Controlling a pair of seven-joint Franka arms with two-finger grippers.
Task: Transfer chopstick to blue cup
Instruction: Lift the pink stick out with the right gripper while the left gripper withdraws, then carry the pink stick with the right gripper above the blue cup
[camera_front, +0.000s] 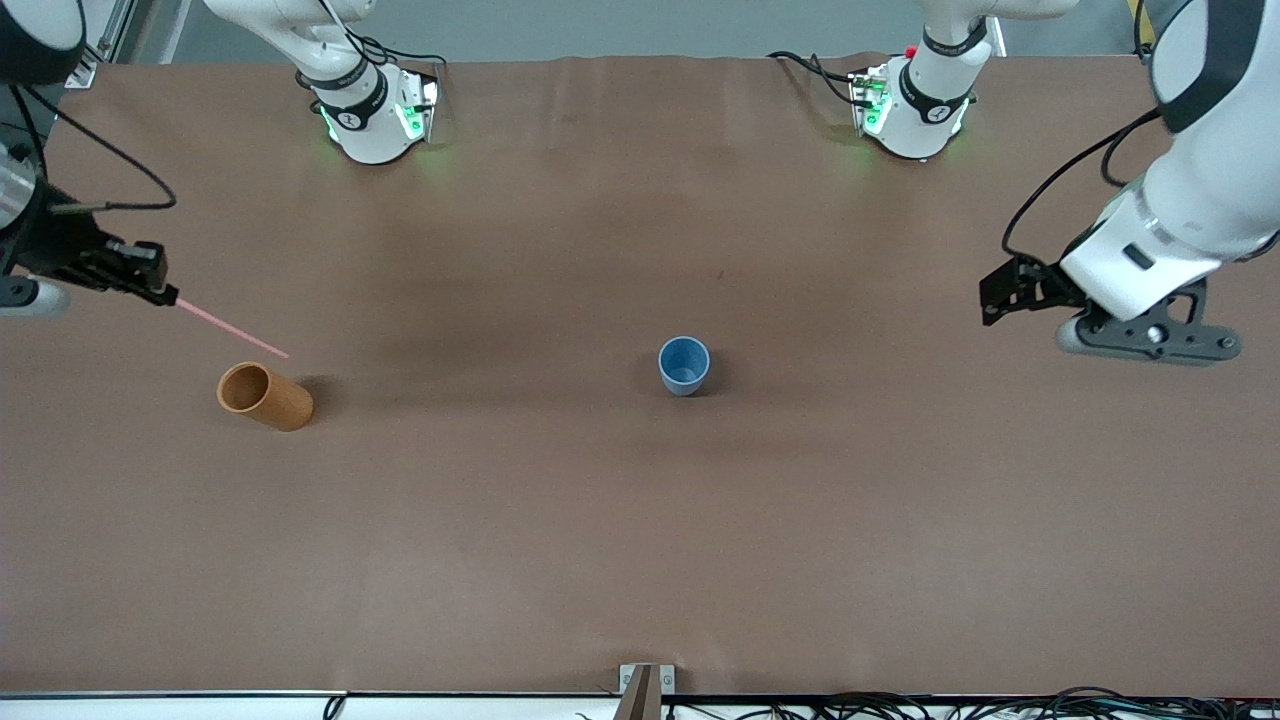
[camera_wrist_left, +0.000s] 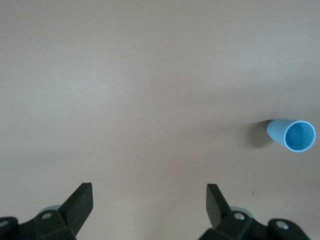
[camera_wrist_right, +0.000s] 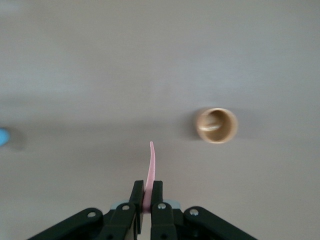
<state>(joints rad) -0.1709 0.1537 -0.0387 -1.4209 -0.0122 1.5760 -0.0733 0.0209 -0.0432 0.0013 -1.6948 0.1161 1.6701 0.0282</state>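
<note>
The pale pink chopstick (camera_front: 232, 331) is held at one end by my right gripper (camera_front: 165, 293), which is shut on it above the table at the right arm's end. In the right wrist view the chopstick (camera_wrist_right: 151, 165) sticks out from between the fingers of the right gripper (camera_wrist_right: 148, 192). The light-blue cup (camera_front: 684, 365) stands upright near the middle of the table and holds nothing that I can see. My left gripper (camera_front: 990, 300) hangs open over the left arm's end of the table. Its wrist view shows the left gripper (camera_wrist_left: 148, 192) with nothing between its fingers and the blue cup (camera_wrist_left: 292, 135) well away.
An orange-brown cylindrical cup (camera_front: 265, 396) stands close under the chopstick's free tip, toward the right arm's end. From the right wrist view I look down into the orange-brown cup (camera_wrist_right: 216, 125). Brown table surface (camera_front: 640, 520) lies between the two cups.
</note>
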